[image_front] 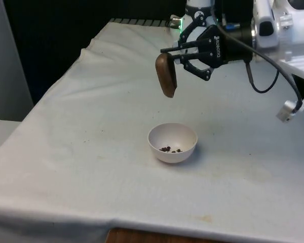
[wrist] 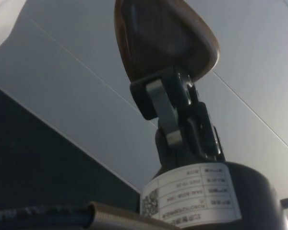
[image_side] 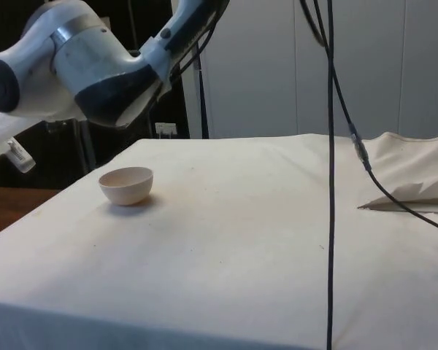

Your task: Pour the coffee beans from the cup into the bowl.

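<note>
A dark brown cup [image_front: 166, 75] hangs in the air above the white bowl [image_front: 172, 142], tipped on its side with its mouth turned towards the front view's right. My gripper [image_front: 181, 56] is shut on the cup, its black fingers [wrist: 159, 103] clamped on the cup [wrist: 163, 36] in the wrist view. Several coffee beans [image_front: 171, 149] lie in the bottom of the bowl. The bowl [image_side: 126, 184] stands on the white cloth in the side view, under the arm's white body.
The white cloth [image_front: 91, 126] covers the table, with a few small specks near the bowl. A black cable [image_side: 330, 175] hangs down in the side view, and the cloth is rumpled at that view's right [image_side: 412, 164].
</note>
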